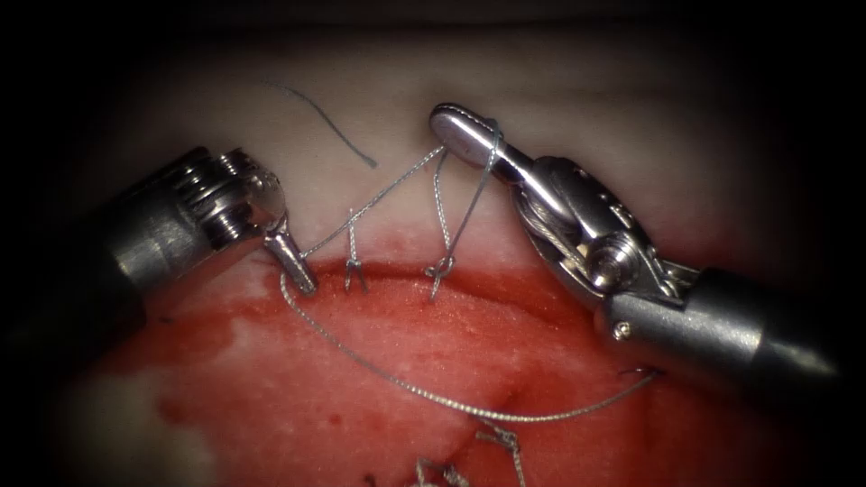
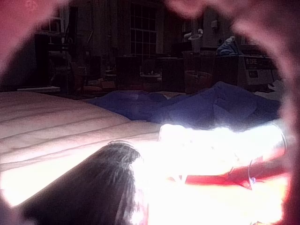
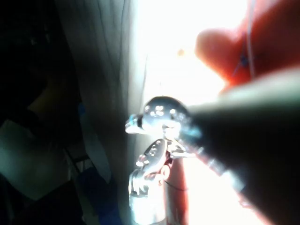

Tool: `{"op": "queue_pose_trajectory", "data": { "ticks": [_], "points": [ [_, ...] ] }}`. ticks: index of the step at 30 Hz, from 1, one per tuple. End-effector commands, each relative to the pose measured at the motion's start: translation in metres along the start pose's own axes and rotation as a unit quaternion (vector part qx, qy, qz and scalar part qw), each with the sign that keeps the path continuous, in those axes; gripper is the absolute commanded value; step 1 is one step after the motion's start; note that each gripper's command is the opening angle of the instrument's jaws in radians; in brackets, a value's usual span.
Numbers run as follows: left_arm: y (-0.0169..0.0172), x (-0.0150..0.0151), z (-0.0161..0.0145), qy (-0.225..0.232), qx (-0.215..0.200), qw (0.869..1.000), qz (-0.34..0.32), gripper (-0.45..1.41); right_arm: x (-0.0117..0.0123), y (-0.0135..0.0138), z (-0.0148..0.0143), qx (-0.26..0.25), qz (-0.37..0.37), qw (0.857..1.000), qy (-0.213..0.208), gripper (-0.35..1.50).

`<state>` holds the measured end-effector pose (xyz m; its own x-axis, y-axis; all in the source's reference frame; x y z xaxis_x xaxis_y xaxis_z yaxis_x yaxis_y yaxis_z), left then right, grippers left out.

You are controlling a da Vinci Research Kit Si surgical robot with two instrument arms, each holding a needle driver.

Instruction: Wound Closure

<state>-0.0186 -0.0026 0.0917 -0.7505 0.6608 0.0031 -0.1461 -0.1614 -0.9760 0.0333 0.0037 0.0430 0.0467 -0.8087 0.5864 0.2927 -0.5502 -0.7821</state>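
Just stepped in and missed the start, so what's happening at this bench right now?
Two robot arms are closing a cut in the red-stained pork tissue. The left arm's claw is shut on the thin silvery braided thread at the cut's left end. The right arm's claw sits above the cut with thread looped around its shut jaws, running down to a stitch. The needle isn't somewhere I can make out.

Blue cloth (image 2: 187, 105) bunched beside a pale ribbed pad (image 2: 56, 122), dim cluttered room behind
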Motion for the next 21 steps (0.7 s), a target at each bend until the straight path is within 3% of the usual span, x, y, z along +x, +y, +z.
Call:
{"op": "queue_pose_trajectory", "data": {
  "ticks": [1,2,3,4,5,7,8,9,10,11,14,15,17,21],
  "points": [
    [0.0006,0.0010,-0.0012,0.003,0.002,1.000,0.003,-0.45,0.0000,0.0005,0.0018,0.021,-0.029,0.994,0.104,-0.19],
    [0.0006,0.0010,-0.0012,0.003,0.002,1.000,0.003,-0.45,0.0015,0.0007,0.0024,0.025,-0.046,0.983,0.178,-0.17],
    [0.0006,0.0010,-0.0012,0.003,0.002,1.000,0.003,-0.45,0.0015,0.0007,0.0024,0.025,-0.046,0.983,0.178,-0.17],
    [0.0006,0.0010,-0.0012,0.003,0.002,1.000,0.003,-0.45,0.0041,0.0010,0.0034,0.004,-0.150,0.950,0.274,-0.11],
    [0.0006,0.0010,-0.0012,0.003,0.002,1.000,0.003,-0.45,0.0046,0.0011,0.0037,-0.001,-0.167,0.945,0.281,-0.08],
    [0.0006,0.0010,-0.0012,0.003,0.002,1.000,0.003,-0.45,0.0034,0.0013,0.0035,-0.033,-0.156,0.976,0.148,0.01],
    [0.0006,0.0010,-0.0012,0.003,0.002,1.000,0.003,-0.45,0.0034,0.0013,0.0035,-0.033,-0.156,0.976,0.148,0.01],
    [0.0006,0.0010,-0.0012,0.003,0.002,1.000,0.003,-0.45,0.0019,0.0011,0.0032,-0.042,-0.140,0.988,0.053,0.06],
    [0.0006,0.0010,-0.0012,0.003,0.002,1.000,0.003,-0.45,0.0019,0.0011,0.0032,-0.042,-0.140,0.988,0.053,0.06],
    [0.0006,0.0010,-0.0012,0.003,0.002,1.000,0.003,-0.45,0.0003,0.0006,0.0022,-0.051,-0.121,0.990,-0.055,0.15],
    [0.0006,0.0010,-0.0012,0.003,0.002,1.000,0.003,-0.45,0.0003,0.0004,0.0018,-0.052,-0.106,0.992,-0.051,0.20],
    [0.0006,0.0010,-0.0012,0.003,0.002,1.000,0.003,-0.45,0.0004,0.0002,0.0017,-0.046,-0.108,0.993,-0.016,0.26],
    [0.0006,0.0010,-0.0012,0.003,0.002,1.000,0.003,-0.45,0.0004,0.0001,0.0018,-0.041,-0.110,0.993,0.004,0.31],
    [0.0006,0.0010,-0.0012,0.003,0.002,1.000,0.003,-0.45,0.0001,-0.0001,0.0017,-0.042,-0.110,0.993,-0.005,0.40]
  ]
}}
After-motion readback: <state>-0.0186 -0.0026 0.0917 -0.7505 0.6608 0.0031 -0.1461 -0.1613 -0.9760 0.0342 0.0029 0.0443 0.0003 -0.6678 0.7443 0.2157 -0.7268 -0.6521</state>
